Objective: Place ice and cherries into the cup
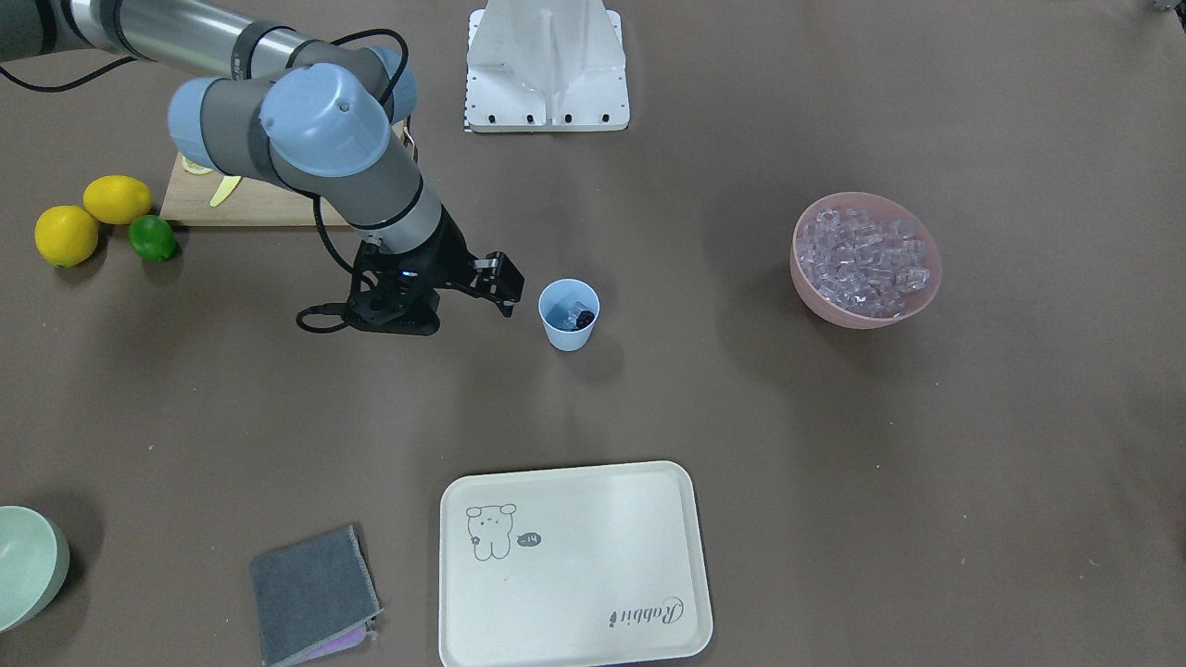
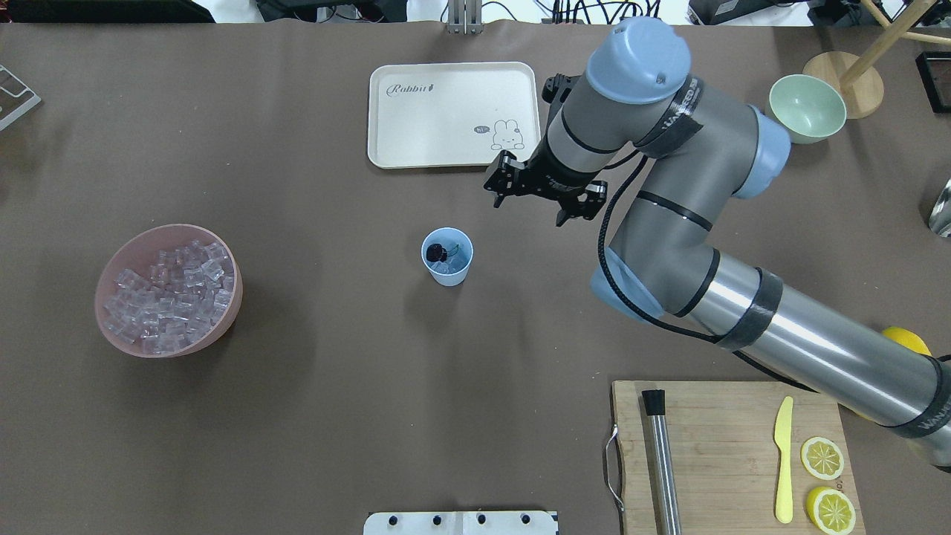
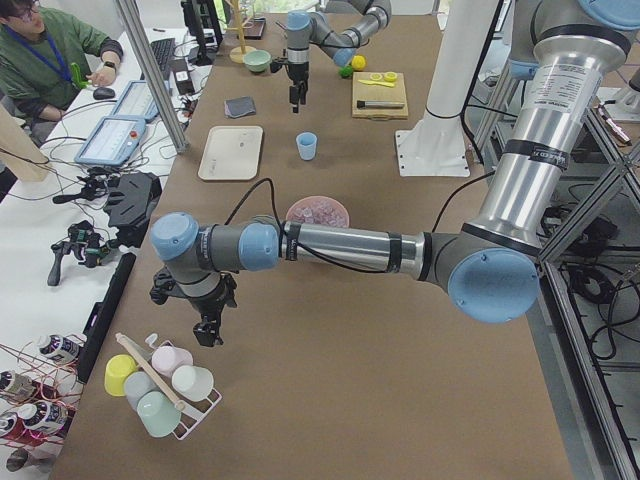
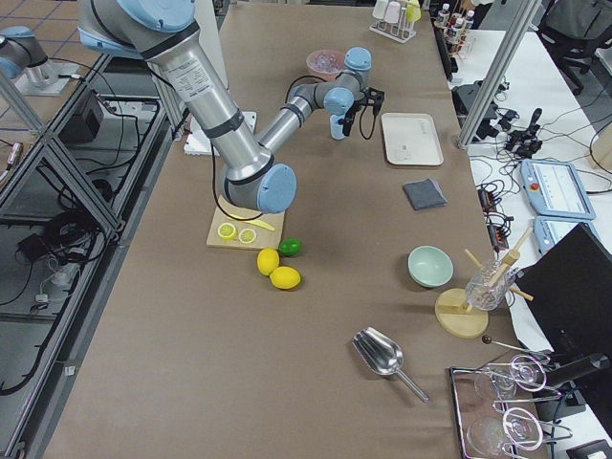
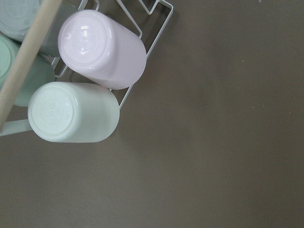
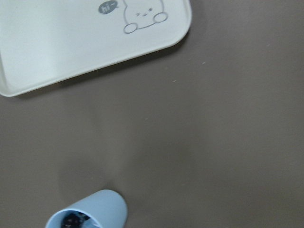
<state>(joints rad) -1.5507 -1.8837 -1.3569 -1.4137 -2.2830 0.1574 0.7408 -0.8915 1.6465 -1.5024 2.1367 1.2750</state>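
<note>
The light blue cup (image 2: 447, 256) stands upright mid-table, also seen at the cup (image 1: 569, 315) and low in the right wrist view, cup (image 6: 90, 211). Inside it lie dark cherries (image 2: 436, 253) and a little clear ice (image 2: 448, 266). The heap of ice (image 2: 169, 290) fills the pink bowl (image 2: 223, 327) on the robot's left side. My right gripper (image 2: 529, 209) hangs open and empty above the table, beside the cup toward the tray. My left gripper (image 3: 205, 325) shows only in the exterior left view, over a rack of cups; it is open and empty.
A cream tray (image 2: 416, 141) lies beyond the cup. A cutting board (image 2: 713, 416) carries a yellow knife, lemon slices and a metal muddler. Lemons and a lime (image 1: 151, 238), a green bowl (image 2: 807, 108), a grey cloth (image 1: 310, 593) and the cup rack (image 5: 90, 80) stand around.
</note>
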